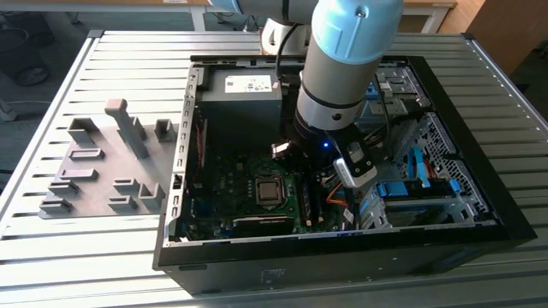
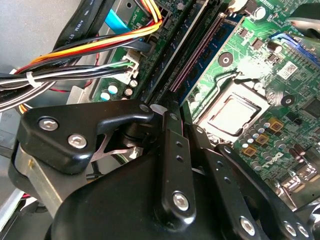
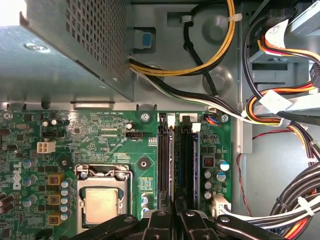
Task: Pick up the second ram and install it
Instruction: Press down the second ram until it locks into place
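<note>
Robot arm reaching into open computer case (image 1: 479,212) at centre frame, hand (image 3: 175,212) low over motherboard (image 3: 100,145) memory slots beside CPU socket (image 3: 102,202), clenched on the second ram (image 3: 175,205) seen edge-on between fingers (image 3: 159,220), grey fixture blocks (image 1: 107,167) on slatted worktop (image 1: 51,256) at left.

"DELL" legible on motherboard. White printed label (image 1: 248,83) on power supply (image 1: 240,109); fine white lettering on motherboard (image 3: 100,135); small white sticker (image 2: 288,70) on board, unreadable.

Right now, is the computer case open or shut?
Open: the computer case has no side panel on, and its motherboard lies exposed.
</note>
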You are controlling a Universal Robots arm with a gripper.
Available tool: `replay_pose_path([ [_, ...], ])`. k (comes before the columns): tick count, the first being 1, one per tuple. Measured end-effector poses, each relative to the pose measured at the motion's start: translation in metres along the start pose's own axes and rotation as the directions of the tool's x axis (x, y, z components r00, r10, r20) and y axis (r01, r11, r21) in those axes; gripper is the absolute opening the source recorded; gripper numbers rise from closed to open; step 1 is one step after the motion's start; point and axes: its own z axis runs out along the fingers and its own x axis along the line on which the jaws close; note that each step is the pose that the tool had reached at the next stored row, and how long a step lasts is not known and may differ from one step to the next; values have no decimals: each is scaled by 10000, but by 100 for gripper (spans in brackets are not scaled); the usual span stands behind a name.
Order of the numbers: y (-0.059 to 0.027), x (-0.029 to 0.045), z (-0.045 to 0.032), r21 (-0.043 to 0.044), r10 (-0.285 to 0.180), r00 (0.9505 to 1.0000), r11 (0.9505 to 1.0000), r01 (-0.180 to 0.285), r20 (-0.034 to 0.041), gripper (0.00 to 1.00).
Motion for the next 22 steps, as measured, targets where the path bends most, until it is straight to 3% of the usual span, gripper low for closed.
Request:
replay_pose_path([
  [11, -2, -2, 66, -3, 0, 10000, 10000, 0, -7, 14],
  [22, -2, -2, 68, -3, 0, 10000, 10000, 0, -10, 15],
])
